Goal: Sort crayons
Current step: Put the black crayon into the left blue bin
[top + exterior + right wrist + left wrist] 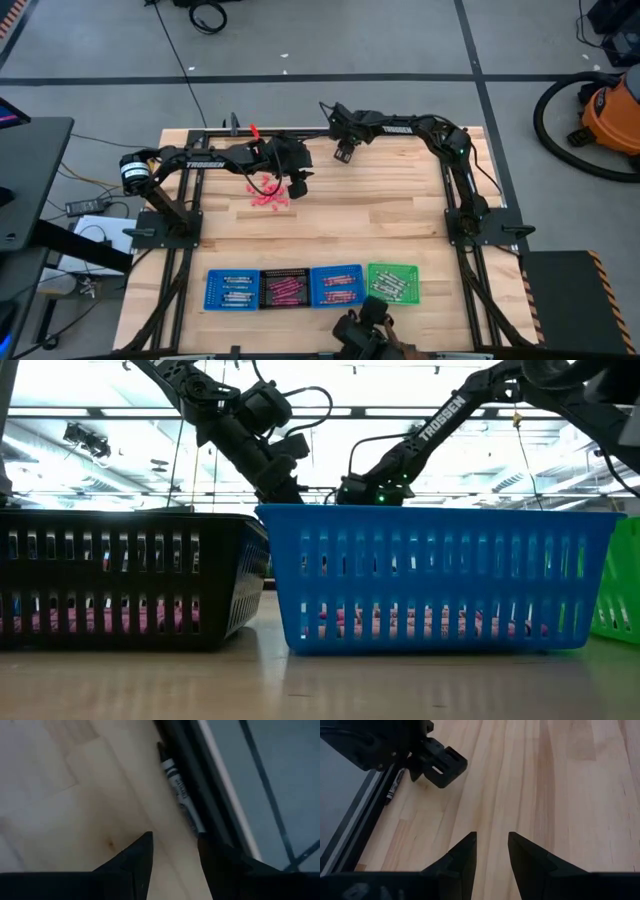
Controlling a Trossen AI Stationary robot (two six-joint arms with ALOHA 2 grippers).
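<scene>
Most of the sorting was done; we still had a small pink pile and one stray grey stick to place.

On the pale wooden counter [380, 215] we saw four slotted plastic trays [233, 289] along the near edge, already holding thin crayons [284, 290]. A loose heap of pink-red crayons [268, 193] remained under the left gripper [297, 187], its jaws parted with nothing between them. Further right, the right gripper [345, 152] hovered with jaws partly open over one grey paper-wrapped crayon [181, 797] lying against the counter's far rim.
</scene>
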